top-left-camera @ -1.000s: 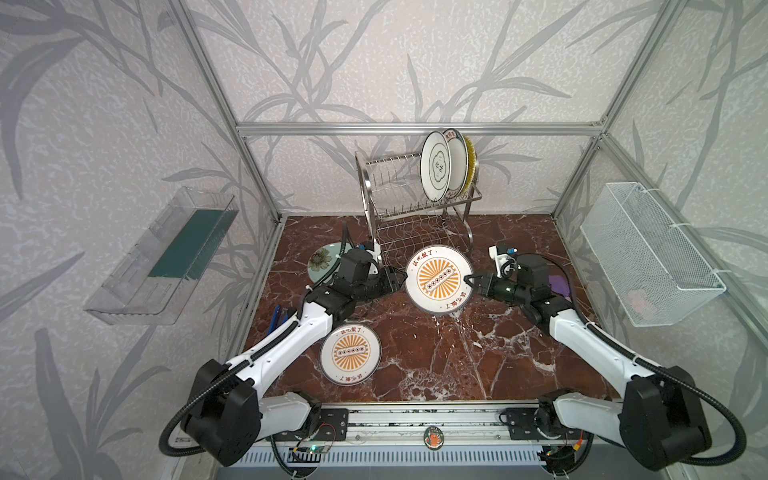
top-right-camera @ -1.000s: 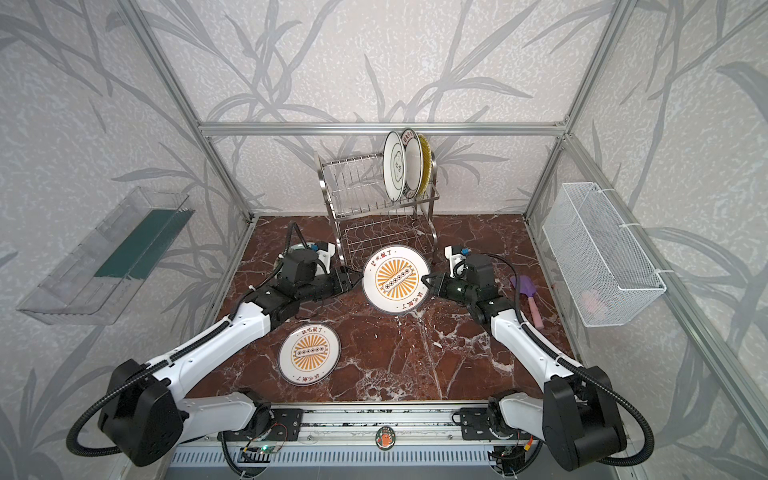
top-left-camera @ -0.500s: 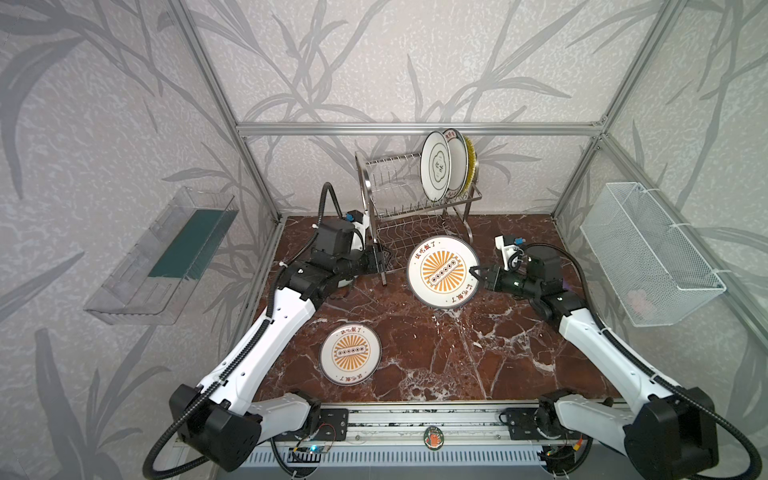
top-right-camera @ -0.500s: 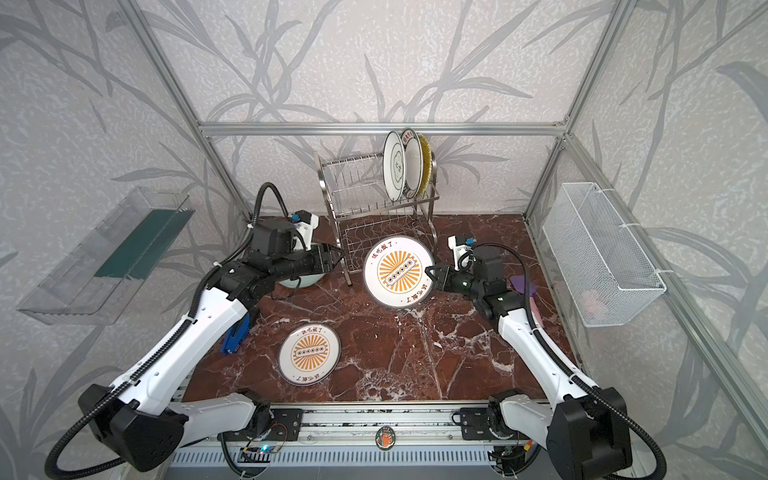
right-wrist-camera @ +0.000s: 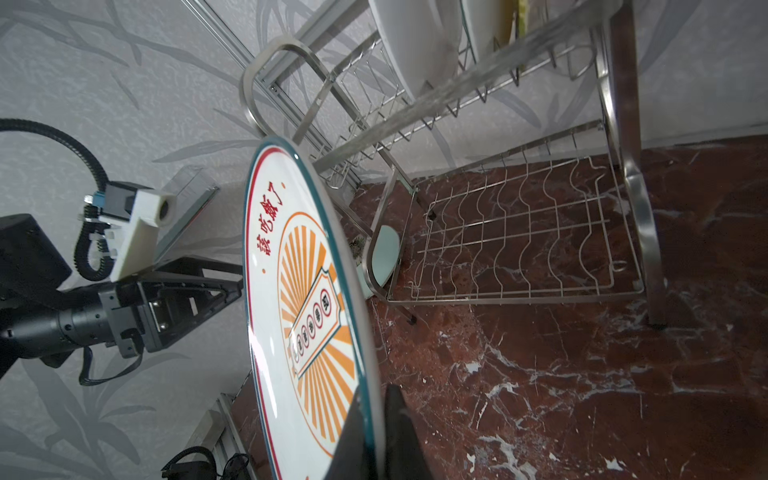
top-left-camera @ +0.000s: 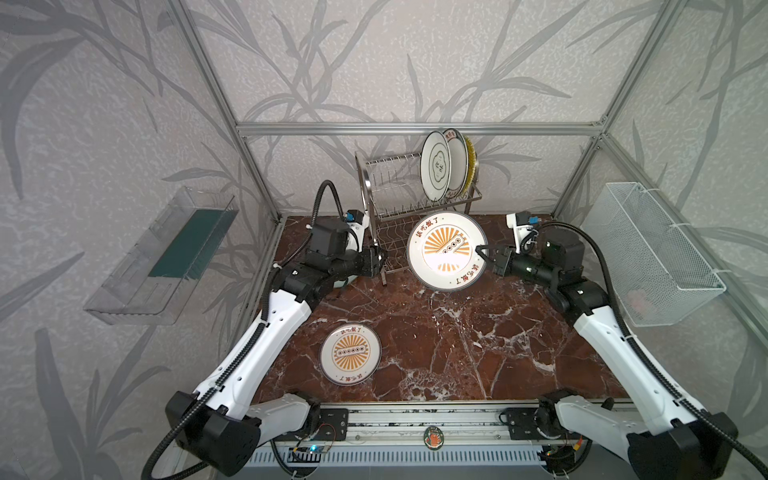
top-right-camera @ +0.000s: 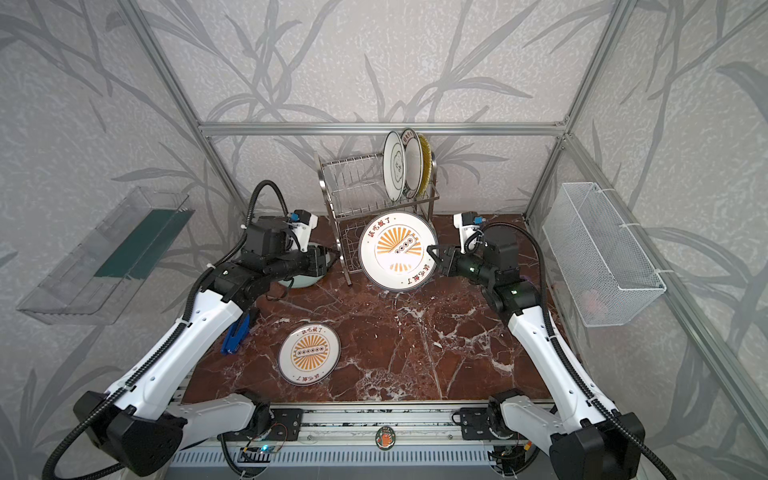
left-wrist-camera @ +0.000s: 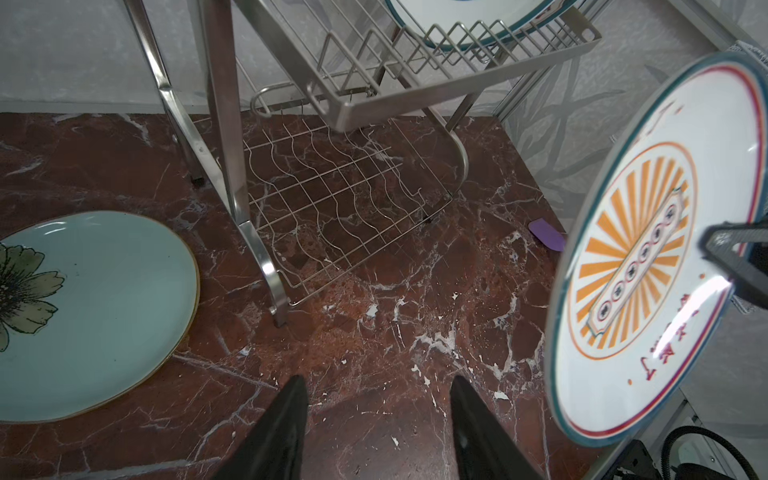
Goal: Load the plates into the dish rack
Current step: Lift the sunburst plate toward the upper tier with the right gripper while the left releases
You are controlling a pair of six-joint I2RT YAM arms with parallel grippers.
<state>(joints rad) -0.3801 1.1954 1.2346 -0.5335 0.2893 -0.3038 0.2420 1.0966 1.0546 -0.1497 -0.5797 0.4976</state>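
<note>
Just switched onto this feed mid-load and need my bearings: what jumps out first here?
A sunburst plate hangs tilted clear of the marble, pinched at its rim by the right tool, just in front of the dish rack. At the right end of the rack's top tier three plates already stand upright; a second sunburst plate lies flat near the front, on the left.

PLACE: robot lab cell staged as kitchen | SIGNS: aluminium frame (top-left-camera: 415, 128) and leaf-print wall panels (top-left-camera: 415, 62) box in a marble counter (top-left-camera: 457, 340) | arm-mount rail (top-left-camera: 415, 419) at 6 o'clock | dish rack (top-left-camera: 395, 195) at 12 | mesh basket (top-left-camera: 648, 249) at 3 | clear tray (top-left-camera: 166, 257) at 9
</note>
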